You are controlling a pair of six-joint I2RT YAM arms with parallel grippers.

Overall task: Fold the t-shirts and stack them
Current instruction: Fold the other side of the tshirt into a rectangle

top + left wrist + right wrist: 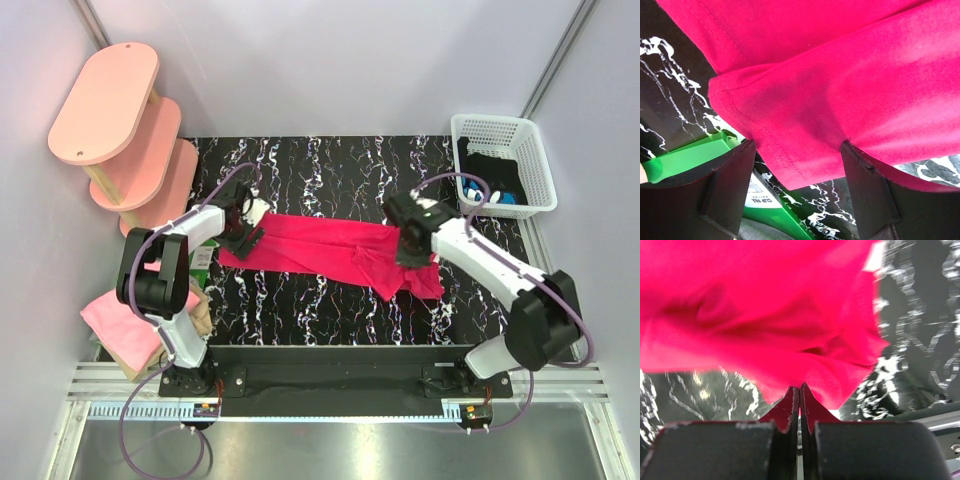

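Right gripper [800, 390] is clenched on the shirt [320, 245] at its 3 o'clock end. Left gripper [797, 149] stands released, with the 9 o'clock hem lying between its jaws. You have the shirt mid-table, long axis 9 to 3, 1 arm at each end. Green packet [690, 155] carries a label you cannot read.

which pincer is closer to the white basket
Right. The right pincer grips the crimson t-shirt at its right end, below-left of the white basket. The left pincer is at the shirt's left end, across the table.
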